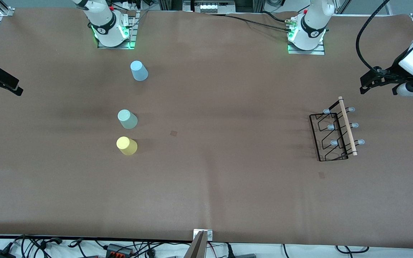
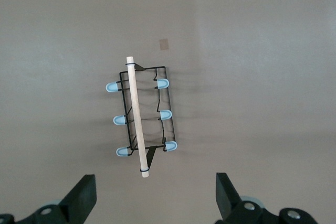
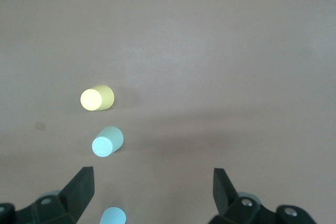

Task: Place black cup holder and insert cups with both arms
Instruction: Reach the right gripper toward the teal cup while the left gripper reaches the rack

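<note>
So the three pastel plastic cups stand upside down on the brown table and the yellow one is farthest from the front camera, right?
Not quite. The yellow plastic cup is nearest the front camera; the light blue cup is farthest, as the front view shows. All three do stand upside down.

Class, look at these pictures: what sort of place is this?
Probably a robotics lab: two arm bases bolted to a brown-covered table, cables along its edge, and set-out test props, a black cup holder and pastel cups.
</note>
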Available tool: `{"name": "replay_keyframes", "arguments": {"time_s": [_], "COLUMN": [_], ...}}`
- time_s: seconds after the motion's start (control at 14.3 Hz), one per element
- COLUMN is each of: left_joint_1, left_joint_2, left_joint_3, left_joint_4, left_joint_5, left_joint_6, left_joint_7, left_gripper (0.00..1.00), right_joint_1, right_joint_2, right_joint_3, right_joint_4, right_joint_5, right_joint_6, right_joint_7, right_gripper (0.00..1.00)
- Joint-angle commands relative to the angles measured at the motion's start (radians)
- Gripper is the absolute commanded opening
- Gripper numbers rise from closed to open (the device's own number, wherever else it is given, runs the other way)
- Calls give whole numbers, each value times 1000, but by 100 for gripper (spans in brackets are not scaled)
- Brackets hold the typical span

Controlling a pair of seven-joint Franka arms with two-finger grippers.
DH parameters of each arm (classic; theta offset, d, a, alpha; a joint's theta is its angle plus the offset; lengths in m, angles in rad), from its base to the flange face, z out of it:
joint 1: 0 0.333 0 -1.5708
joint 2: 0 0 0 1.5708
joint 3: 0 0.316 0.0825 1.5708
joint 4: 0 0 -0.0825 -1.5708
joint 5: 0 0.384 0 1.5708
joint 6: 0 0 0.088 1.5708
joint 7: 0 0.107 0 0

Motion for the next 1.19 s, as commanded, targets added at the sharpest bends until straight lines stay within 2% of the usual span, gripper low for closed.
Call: {"name": "replay_keyframes", "arguments": {"time_s": [0.0,0.21,0.42,0.63,0.84,0.98,1.12], "left_joint_1": [6,3,3,3,3,3,6], "left_joint_2": [17,17,17,17,40,52,68], "left_joint_3": [-1,-1,-7,-9,-9,-9,2], "left_joint_4": [36,38,38,38,30,36,41], "left_joint_5": [-18,-18,-16,-16,-3,-3,-3], "left_joint_6": [-29,-30,-30,-30,-74,-118,-118], "left_joint_7": [1,1,-2,-2,5,-7,-4], "left_gripper": [100,100,100,100,100,100,100], "right_joint_1": [0,-3,0,8,14,13,40], "right_joint_2": [2,2,22,10,8,14,34], "right_joint_3": [2,2,24,49,112,135,135], "right_joint_4": [15,-30,-177,-419,-608,-685,-697], "right_joint_5": [-6,0,10,20,20,20,20], "right_joint_6": [-31,-43,-8,272,487,582,595], "right_joint_7": [-7,-10,-12,-12,8,8,49], "right_gripper": [100,100,100,100,100,100,100]}}
